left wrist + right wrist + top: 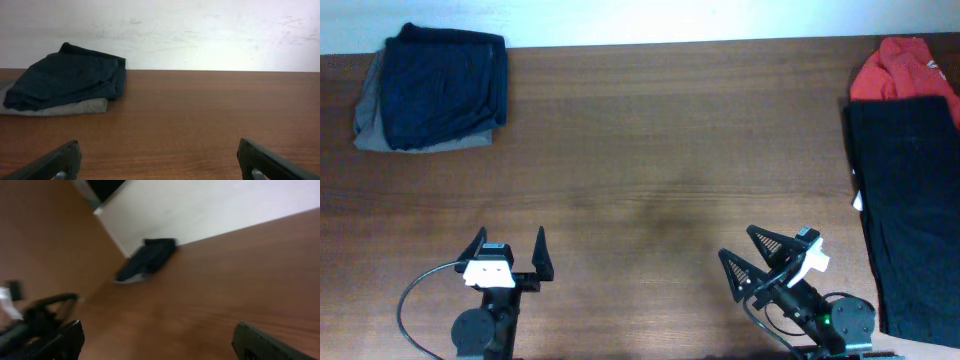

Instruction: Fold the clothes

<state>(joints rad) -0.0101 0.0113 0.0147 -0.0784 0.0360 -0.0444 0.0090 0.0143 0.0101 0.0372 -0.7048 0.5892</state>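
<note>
A folded stack of a dark navy garment (445, 85) on a grey garment (370, 130) lies at the table's far left corner; it also shows in the left wrist view (70, 80) and, blurred, in the right wrist view (147, 257). A black garment (910, 210) lies spread along the right edge, with a red garment (900, 68) behind it. My left gripper (508, 243) is open and empty near the front edge, left of centre. My right gripper (745, 245) is open and empty near the front edge, angled to the left, left of the black garment.
The brown wooden table (650, 150) ends at a white wall (200, 30) behind. A black cable (415, 300) loops by the left arm's base. In the right wrist view the left arm (35, 315) shows blurred at the left.
</note>
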